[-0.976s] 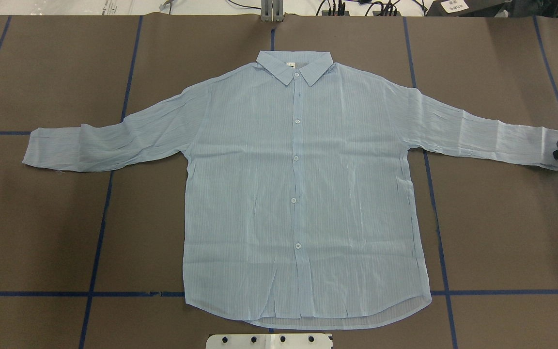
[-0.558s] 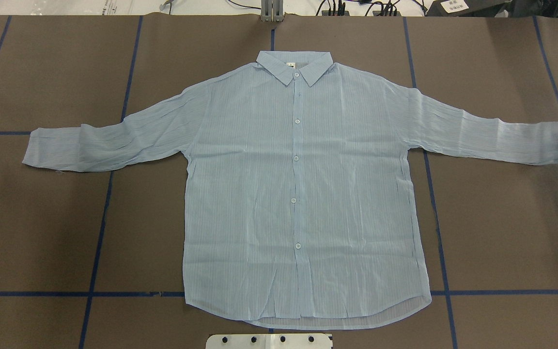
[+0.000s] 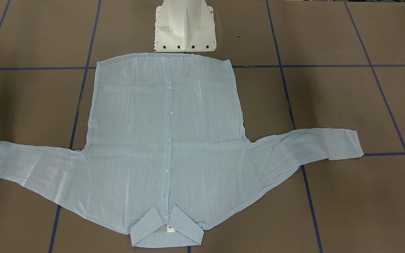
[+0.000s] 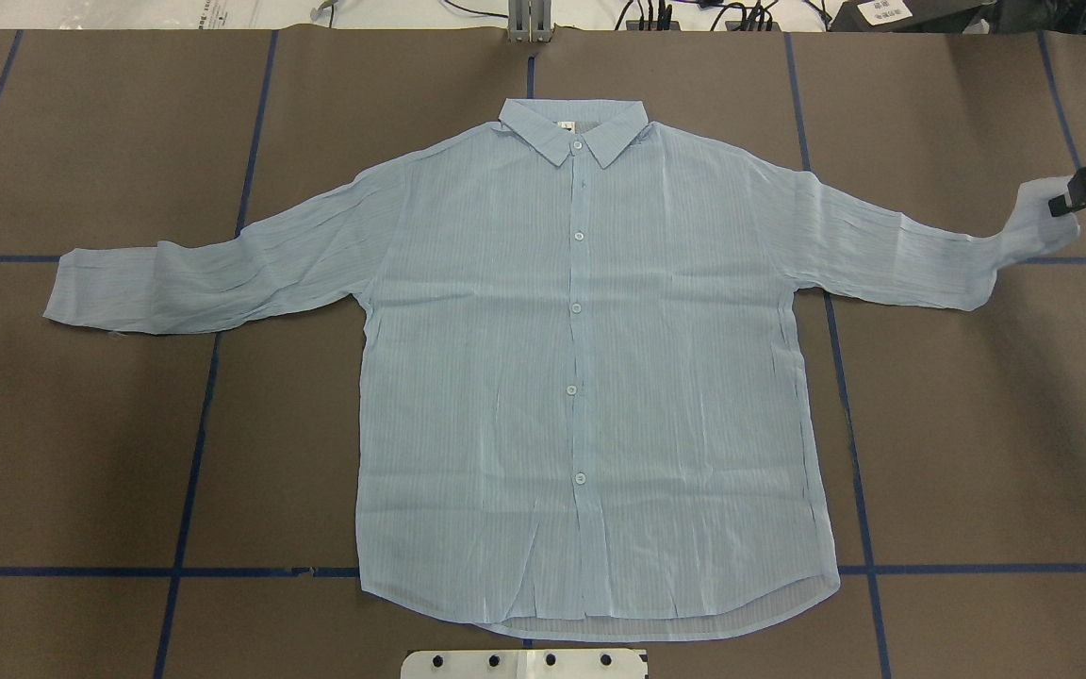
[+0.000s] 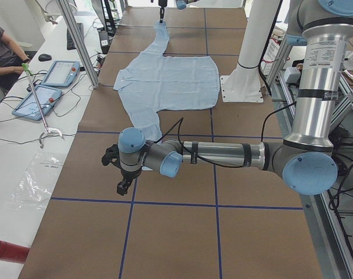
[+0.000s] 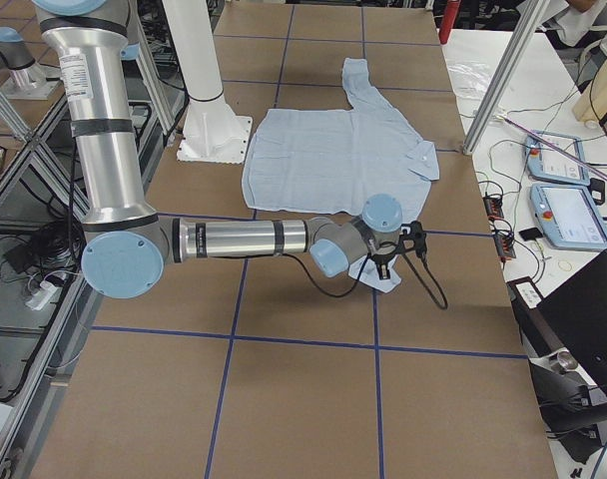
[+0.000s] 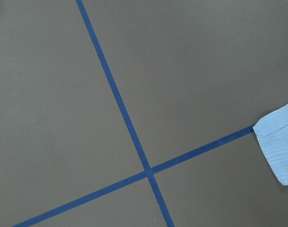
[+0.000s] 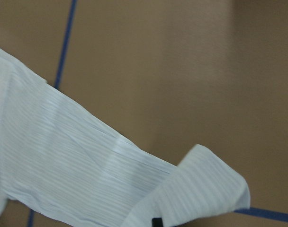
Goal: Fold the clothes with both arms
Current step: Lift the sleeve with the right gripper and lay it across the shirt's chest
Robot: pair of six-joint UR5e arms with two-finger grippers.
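The overhead camera stands behind the robot and looks forward and down: the white base (image 4: 524, 663) is at the bottom edge and the shirt (image 4: 581, 377) has its collar (image 4: 573, 132) far away. The front-facing camera looks steeply down from the opposite side of the table (image 3: 346, 211), so the same shirt appears turned around, collar near. The side cameras look along the table from its ends; one has the left arm (image 5: 223, 154) close and large, the other the right arm (image 6: 234, 239). The left wrist camera looks down on one cuff (image 7: 279, 146); the right wrist camera is very near the other sleeve (image 8: 77, 156).
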